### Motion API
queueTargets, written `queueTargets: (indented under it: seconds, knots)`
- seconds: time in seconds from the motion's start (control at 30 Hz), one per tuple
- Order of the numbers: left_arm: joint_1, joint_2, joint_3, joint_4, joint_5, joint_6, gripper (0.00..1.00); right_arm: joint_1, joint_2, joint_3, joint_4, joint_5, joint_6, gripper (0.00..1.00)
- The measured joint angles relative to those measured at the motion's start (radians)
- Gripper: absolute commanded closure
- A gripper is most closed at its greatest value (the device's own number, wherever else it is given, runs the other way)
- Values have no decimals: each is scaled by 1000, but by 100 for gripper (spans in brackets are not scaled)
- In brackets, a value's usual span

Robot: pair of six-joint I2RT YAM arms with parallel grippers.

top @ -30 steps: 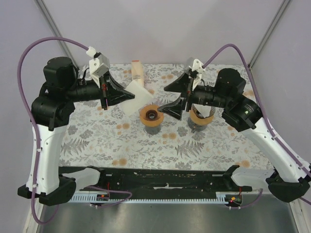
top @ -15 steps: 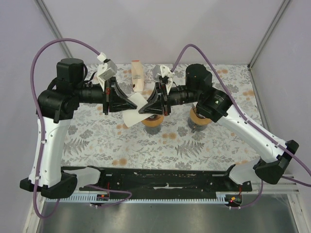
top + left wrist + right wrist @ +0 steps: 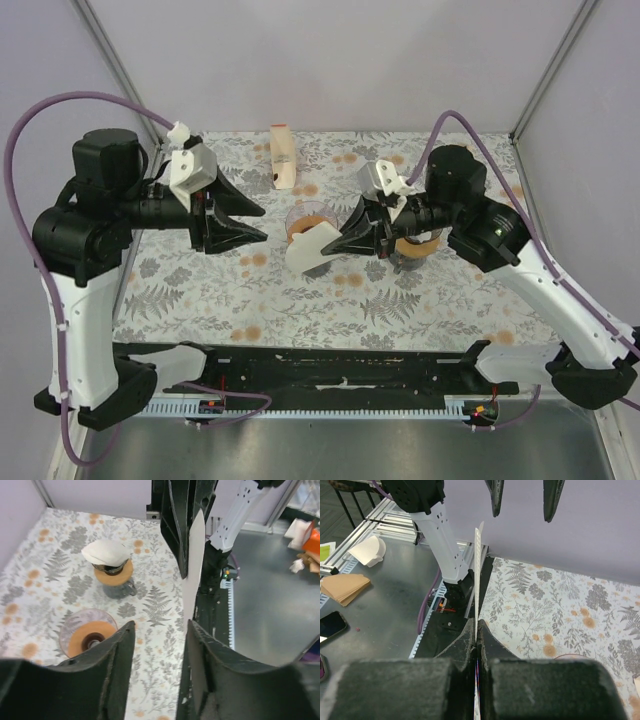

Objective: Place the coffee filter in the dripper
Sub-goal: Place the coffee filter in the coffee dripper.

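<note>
The white coffee filter (image 3: 312, 250) hangs pinched flat in my right gripper (image 3: 349, 241), which is shut on its right edge. It covers the near side of the empty orange dripper (image 3: 311, 212). The left wrist view shows that dripper (image 3: 87, 638) on its glass stand, with the filter (image 3: 193, 565) edge-on above the table. In the right wrist view the filter (image 3: 478, 567) rises as a thin sheet out of my shut right gripper (image 3: 477, 625). My left gripper (image 3: 258, 222) is open and empty, left of the filter and apart from it; the left gripper (image 3: 161, 627) shows only table between its fingers.
A second orange dripper (image 3: 113, 563) with a white filter in it stands on a glass to the right, under my right arm. A tan carton (image 3: 283, 157) sits at the back. Off the table, spare brown filters (image 3: 344, 587) lie on the metal bench.
My right gripper shut on the filter and carried it right and toward the near side, over the dripper. My left gripper let go, opened and drew back left.
</note>
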Motion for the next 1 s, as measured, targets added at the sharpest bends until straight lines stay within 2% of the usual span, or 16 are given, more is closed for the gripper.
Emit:
queueTargets:
  seconds: [0.07,0.23,0.33,0.43,0.6,0.87,0.93,1.0]
  knots:
    - [0,-19,5,-8,-1,29,57,2,-21,0,-5,-13,-12,100]
    - [-1,-68,-75,-23,34,74,46,3,-20,0,-18,-31,-25,100]
    - [-4,-72,-110,-28,65,79,45,2,-8,0,-31,-36,-26,100]
    - [-11,-71,-143,34,70,38,43,6,-3,0,-39,-37,-26,100]
    - [-41,-90,-194,173,82,-126,51,28,13,2,-40,-37,-26,100]
    - [-67,-112,-230,259,102,-234,49,34,47,6,-45,-22,-24,100]
    - [-72,-117,-248,265,107,-247,54,34,51,7,-47,-16,-24,100]
    - [-75,-119,-262,265,104,-253,63,35,56,10,-48,-13,-24,100]
